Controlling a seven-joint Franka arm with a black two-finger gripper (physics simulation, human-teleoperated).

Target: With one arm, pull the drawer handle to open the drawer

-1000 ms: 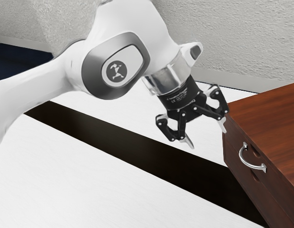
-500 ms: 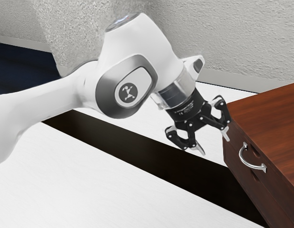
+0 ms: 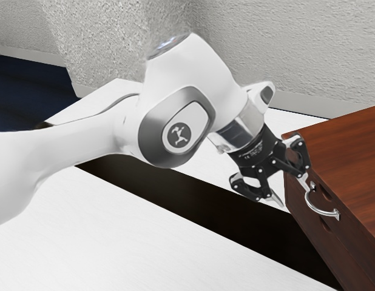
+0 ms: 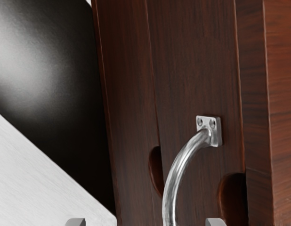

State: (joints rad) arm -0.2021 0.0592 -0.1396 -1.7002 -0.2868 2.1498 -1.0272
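**Gripper wide open at the drawer handle, no grasp**

Exterior view: arm (image 3: 84, 151) enters from 9 o'clock and reaches toward 3 o'clock. The last links pitch down, so the hand points at roughly 4 o'clock. Shell is smooth glossy white, with a rounded grey joint cap (image 3: 178, 133) facing the camera. A metal collar sits just ahead of the black hand.

Gripper (image 3: 292, 191) is black, with angular linkages, and the fingers are spread wide. One finger is up at the cabinet's front top corner, just beside the upper end of the handle (image 3: 313, 206). The other hangs lower, off the cabinet front, over the black stripe (image 3: 206, 206). Can't tell if either finger touches anything.

The handle is at 4 o'clock from the gripper, on the front of the drawer (image 3: 348, 227). It's a polished metal bow, round in section.

Cabinet (image 3: 345, 142) is at 3–5 o'clock, in dark reddish wood with fine straight grain and sharp edges.

Table (image 3: 114, 242) is white and faintly brushed, and the matte stripe crosses it diagonally. Wall (image 3: 297, 42) is rough pale stucco.

Wrist view: the handle's curve lies between the two grey square fingertips (image 4: 75, 221). It's fixed by a small two-screw plate (image 4: 209, 130). Two oval recesses (image 4: 156, 169) are cut into the front behind the bow. The drawer front looks flush with the frame around it.
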